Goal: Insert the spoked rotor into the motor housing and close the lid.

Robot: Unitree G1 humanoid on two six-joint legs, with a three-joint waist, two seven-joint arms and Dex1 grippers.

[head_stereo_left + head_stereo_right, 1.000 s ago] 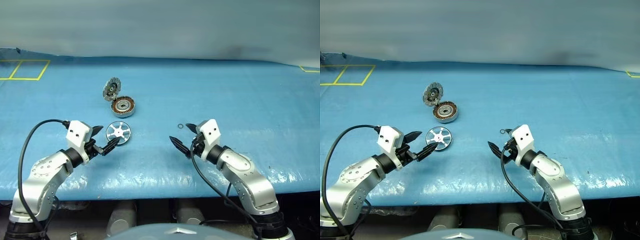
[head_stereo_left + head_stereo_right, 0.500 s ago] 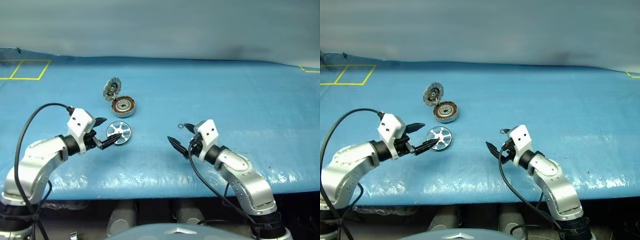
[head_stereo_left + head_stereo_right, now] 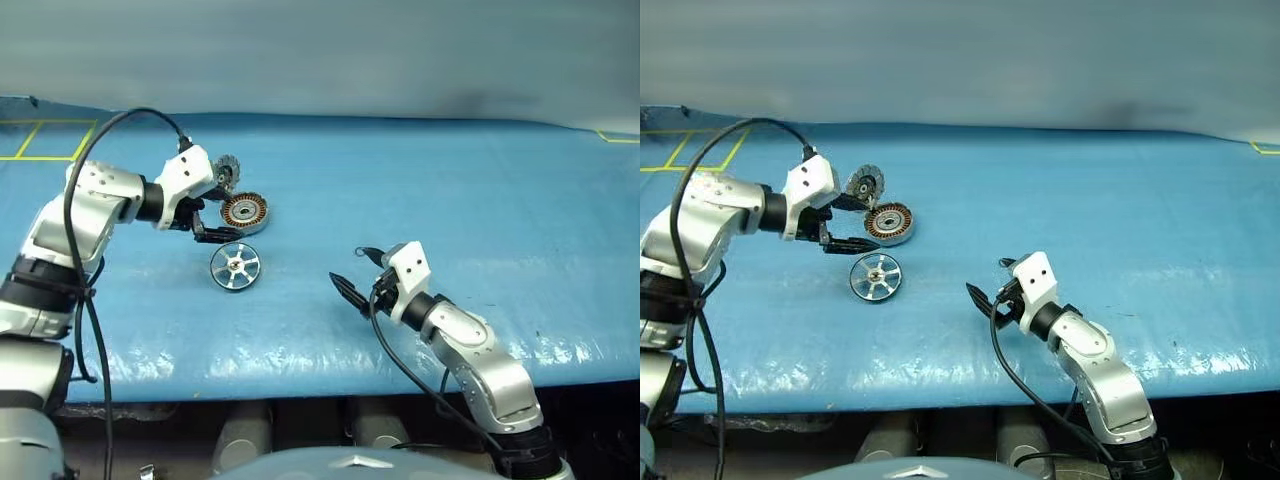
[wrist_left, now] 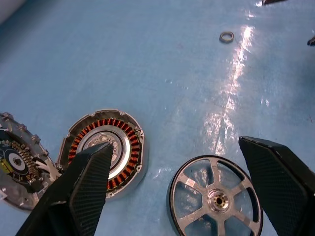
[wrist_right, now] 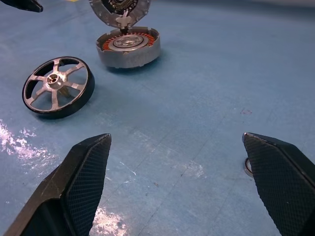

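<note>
**Rotor lies free on the blue desk, housing open behind it**

Nearest the robot, the right gripper (image 3: 352,272) hangs low over the blue sheet-covered desk (image 3: 480,200), its two black fingers spread wide and holding nothing. Just beside it lies a small dark metal ring (image 4: 226,36), flat on the sheet.

Further in and to the left lies the spoked rotor (image 3: 235,267), a flat shiny silver wheel with a dark outer rim, about six spokes, open cut-outs between them and a small central hub. It rests flat on the desk, touched by neither gripper.

Just beyond it hovers the left gripper (image 3: 213,220), its black fingers set wide apart and empty, above the desk to the left of the motor housing (image 3: 244,213). That housing is a shallow round silver-grey can with a ring of copper-brown windings around a pale centre, standing near the rotor but apart from it.

At its far edge the round grey lid (image 3: 865,186) stands swung open on its hinge, showing dark radial segments and a central hub.

Yellow tape lines (image 3: 45,140) mark the desk's far left corner.
</note>
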